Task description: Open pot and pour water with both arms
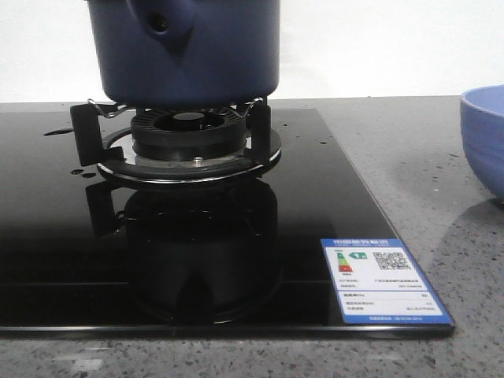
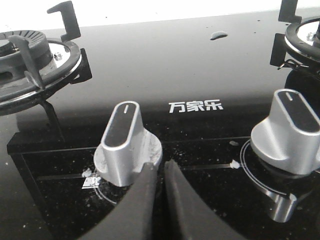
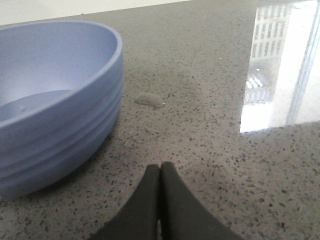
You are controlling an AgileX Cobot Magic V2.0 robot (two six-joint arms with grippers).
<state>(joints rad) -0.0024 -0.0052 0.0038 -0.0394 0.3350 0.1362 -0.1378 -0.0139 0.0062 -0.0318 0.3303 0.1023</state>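
Navy pot [image 1: 185, 51] being borne on gas burner [image 1: 189, 142], left gripper [image 2: 159, 172] being kept closed beside silver knob [image 2: 125, 142], right gripper [image 3: 160, 172] being kept closed near periwinkle bowl [image 3: 55, 105].

Grey speckled stone countertop [image 1: 409, 173] carries a black glass gas hob [image 1: 315, 205] (energy label [image 1: 384, 281] stuck at its front right corner). Periwinkle bowl [image 1: 484, 138] sits directly on stone, right of hob.

A kitchen: black glass gas hob [image 1: 331, 197] with burner [image 1: 189, 134], knobs [image 2: 125, 142], speckled stone countertop [image 3: 210, 100].
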